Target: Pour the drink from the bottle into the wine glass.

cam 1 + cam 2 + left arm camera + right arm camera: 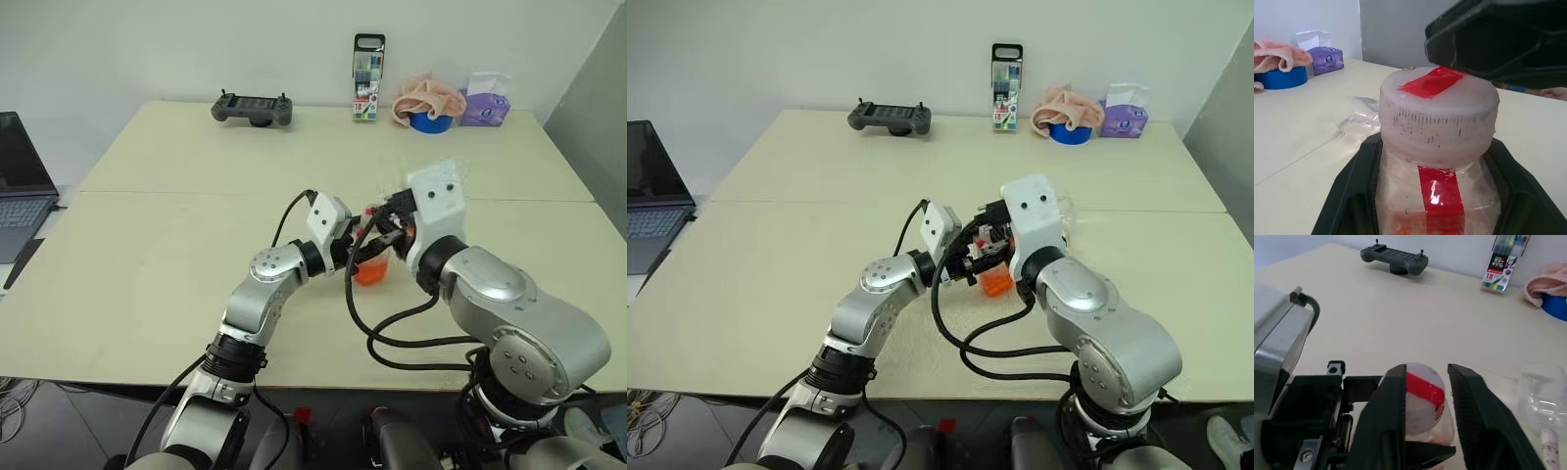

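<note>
Bottle: the bottle (1437,161) stands upright around the middle of the tabletop (176,245), and I use it as my landmark for everything else.
Left grip: my left gripper (1440,215) has its jaws clamped on the bottle's body just below the cap (1439,115); I judge this hold is there to steady it while the other arm works on the top.
Right grip: my right gripper (1425,401) sits at the cap with its jaws on either side of it; they are close to the cap, but I cannot tell whether they press on it or stand a little off.
Why so: the cap is on, so I read this as the uncapping step, one arm bracing and one twisting, before any pouring.
Drink: the drink (370,271) shows as orange liquid low in the bottle.
Wine glass: the wine glass (1542,396) stands just beside the bottle on its right, close enough for a short tilt, I think.
Label: a red strip runs up the bottle and over the white cap; I read no words on it.
Writing: the marker case (368,78), well behind the bottle at the far edge, shows "18" in the right wrist view; its other print is too small to read.
Other things: a game controller (253,108) and a purple tissue pack (486,106) also lie along that far edge.
</note>
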